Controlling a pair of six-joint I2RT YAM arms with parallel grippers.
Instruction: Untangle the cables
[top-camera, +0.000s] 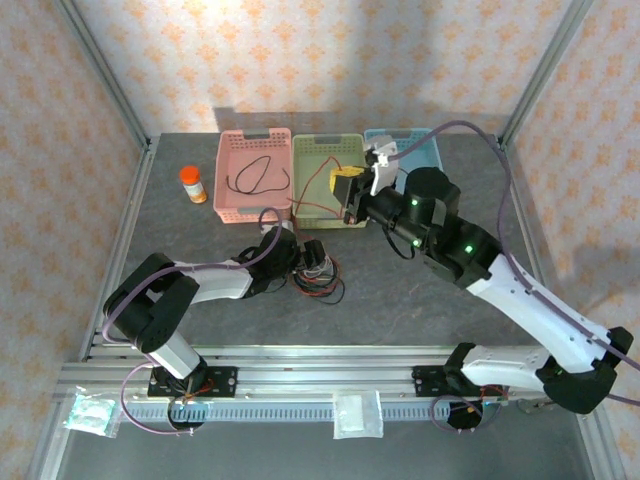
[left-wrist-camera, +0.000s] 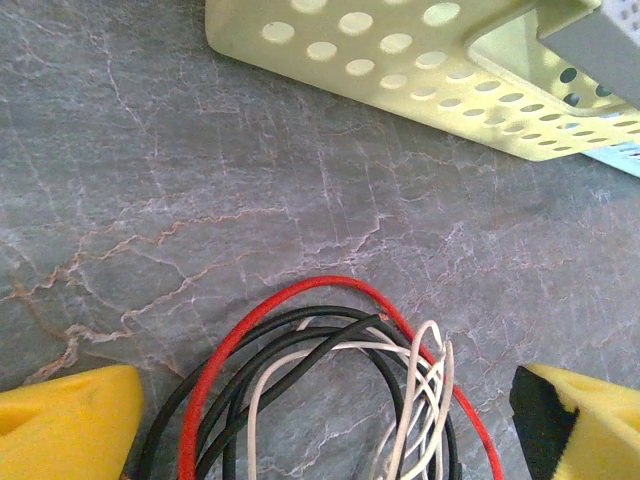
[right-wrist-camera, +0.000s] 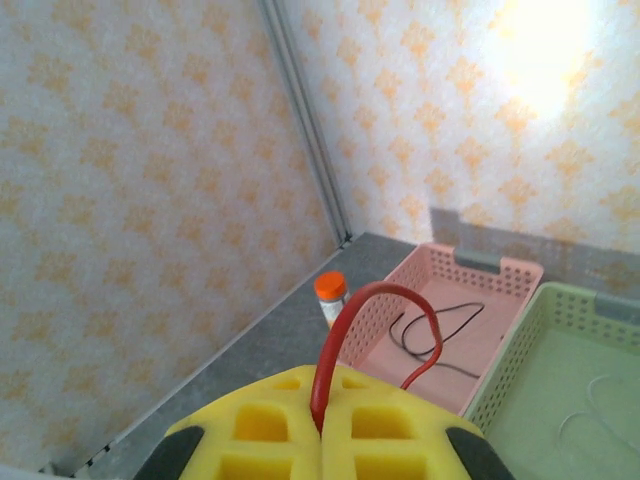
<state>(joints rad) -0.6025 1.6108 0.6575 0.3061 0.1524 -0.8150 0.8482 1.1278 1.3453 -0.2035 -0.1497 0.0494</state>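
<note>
Right claw (right-wrist-camera: 322, 400) pinches red cable (right-wrist-camera: 385, 290) above green basket (right-wrist-camera: 572, 312)

Top ext cam high behind arm bases, looked down on table (top-camera: 390, 310), left wrist cam sat close over cables (left-wrist-camera: 335, 281) by green basket (left-wrist-camera: 440, 70), right wrist cam raised, faced pink basket (right-wrist-camera: 500, 265) & wall corner, baskets shared w/ top view.

Grey marbled tabletop (top-camera: 400, 310) carries pink plastic basket (top-camera: 224, 200), green plastic basket (top-camera: 300, 150) and blue plastic basket (top-camera: 425, 150) abreast. Orange-capped bottle (top-camera: 193, 185) stands near the pink one.
</note>
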